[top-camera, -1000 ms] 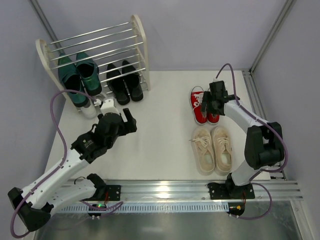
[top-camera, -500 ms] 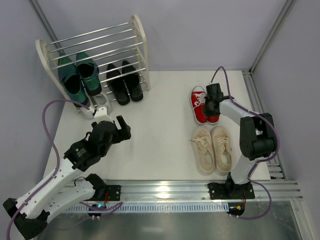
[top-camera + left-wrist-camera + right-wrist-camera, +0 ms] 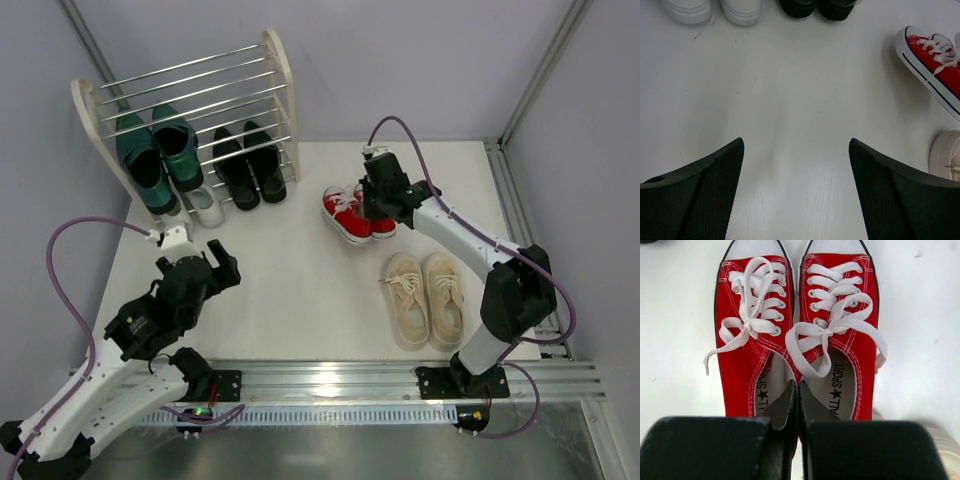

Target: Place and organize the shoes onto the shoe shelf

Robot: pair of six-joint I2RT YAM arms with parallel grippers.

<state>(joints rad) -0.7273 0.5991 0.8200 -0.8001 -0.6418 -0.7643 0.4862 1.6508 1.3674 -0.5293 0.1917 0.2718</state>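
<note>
The small red sneakers (image 3: 350,212) hang together left of the beige pair, white toes pointing to the back and slightly left. My right gripper (image 3: 381,201) is shut on the red sneakers (image 3: 742,365), one finger inside each, pinching their inner walls together (image 3: 798,387). My left gripper (image 3: 206,264) stands open over bare table at the near left (image 3: 796,145), holding nothing. The shoe shelf (image 3: 283,70) stands at the back left with green loafers (image 3: 155,150) and black dress shoes (image 3: 250,165) on it. White sneakers (image 3: 197,205) sit at its foot.
Beige lace-up sneakers (image 3: 428,298) lie side by side on the table at the near right, their toe (image 3: 945,155) showing in the left wrist view. A metal rail (image 3: 330,375) runs along the near edge. Grey walls close the left, back and right.
My right gripper shut on the red sneakers and carried them left toward the shelf, turning them. My left arm drew back toward the near left, still open.
</note>
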